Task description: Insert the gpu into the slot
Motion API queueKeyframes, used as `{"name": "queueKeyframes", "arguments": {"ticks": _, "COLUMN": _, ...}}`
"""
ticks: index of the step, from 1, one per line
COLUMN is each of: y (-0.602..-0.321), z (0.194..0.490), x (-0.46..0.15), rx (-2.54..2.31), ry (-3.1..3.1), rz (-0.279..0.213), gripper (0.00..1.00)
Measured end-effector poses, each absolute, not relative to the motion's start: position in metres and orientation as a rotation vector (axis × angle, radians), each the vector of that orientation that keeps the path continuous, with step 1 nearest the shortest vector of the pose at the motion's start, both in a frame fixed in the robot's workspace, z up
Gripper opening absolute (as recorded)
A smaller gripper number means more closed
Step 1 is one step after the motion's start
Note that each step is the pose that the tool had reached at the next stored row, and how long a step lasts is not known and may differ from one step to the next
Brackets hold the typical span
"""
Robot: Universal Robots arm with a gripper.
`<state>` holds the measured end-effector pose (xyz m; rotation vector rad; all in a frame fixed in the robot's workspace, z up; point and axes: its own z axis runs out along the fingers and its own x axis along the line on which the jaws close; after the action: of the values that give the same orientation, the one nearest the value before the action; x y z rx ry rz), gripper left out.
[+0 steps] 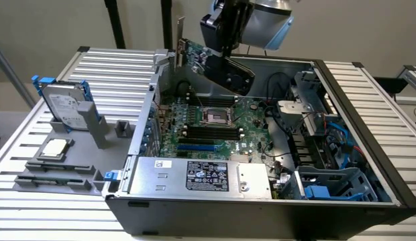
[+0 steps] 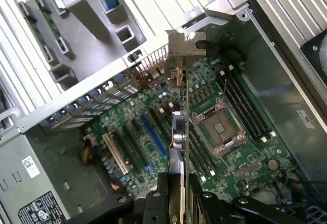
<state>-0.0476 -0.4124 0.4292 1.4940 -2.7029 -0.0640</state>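
Observation:
The gpu (image 1: 218, 68) is a flat black card with a green board edge and a silver end bracket. It hangs tilted in the air above the far side of the open computer case. My gripper (image 1: 225, 47) is shut on its upper edge. In the wrist view the gpu (image 2: 177, 132) is seen edge-on, with its bracket (image 2: 185, 44) farthest from the gripper (image 2: 179, 196). The card runs between the two dark fingers (image 2: 156, 203). The slot (image 1: 196, 148) is a long bright-blue strip on the green motherboard, bare and well below the card. In the wrist view the slot (image 2: 153, 134) lies just beside the card's line.
A silver labelled power-supply box (image 1: 201, 175) fills the case's near side. The square processor socket (image 1: 215, 116) and black memory strips (image 1: 211, 133) lie by the slot. On the exterior view's left, a grey fixture (image 1: 57, 170) holds a hard drive (image 1: 64, 105). Cables and a blue drive cage (image 1: 328, 186) crowd the right.

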Motion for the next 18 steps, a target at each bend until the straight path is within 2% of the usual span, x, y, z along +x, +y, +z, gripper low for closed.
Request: {"name": "queueKeyframes", "arguments": {"ticks": 18, "y": -0.412, "z": 0.416, "x": -0.048, "rx": 1.926, "ry": -2.439, "rz": -0.05, "gripper": 0.26}}
